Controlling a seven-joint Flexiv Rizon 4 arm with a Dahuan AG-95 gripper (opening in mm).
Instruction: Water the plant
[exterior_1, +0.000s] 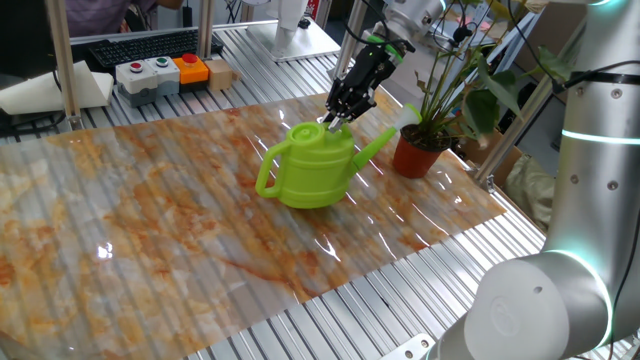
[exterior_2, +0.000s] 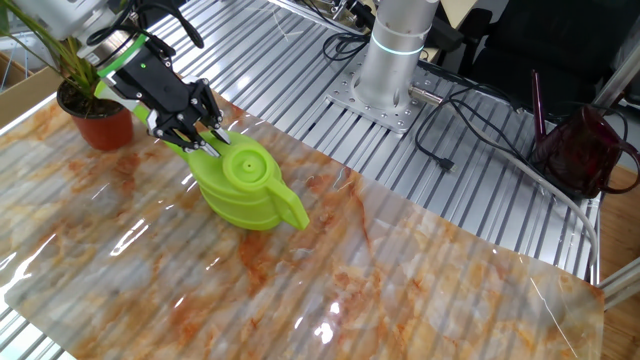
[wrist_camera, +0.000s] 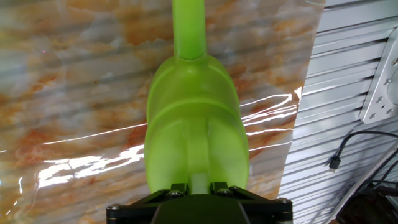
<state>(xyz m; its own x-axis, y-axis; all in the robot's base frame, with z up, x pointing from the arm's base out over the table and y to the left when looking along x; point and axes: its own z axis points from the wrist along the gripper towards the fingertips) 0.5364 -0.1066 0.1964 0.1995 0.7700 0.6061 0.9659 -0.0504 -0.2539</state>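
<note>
Marbled sheet under the watering can (exterior_1: 312, 165): light, stiff, slick plastic; your gripper (exterior_1: 338, 118) straddles its top, closure unclear, plant (exterior_1: 448, 85) near.

Open marbled sheet (exterior_1: 150, 230) across the desk's middle and near edge, blocked toward the far right corner by the lime-green watering can (exterior_1: 312, 165), with the plant (exterior_1: 440, 95) just beyond its spout and a button box (exterior_1: 160, 75) along the far edge.

Two watering cans (exterior_1: 312, 165), one plant (exterior_1: 440, 95), one gripper (exterior_1: 336, 117), perhaps three buttons (exterior_1: 160, 67)
</note>
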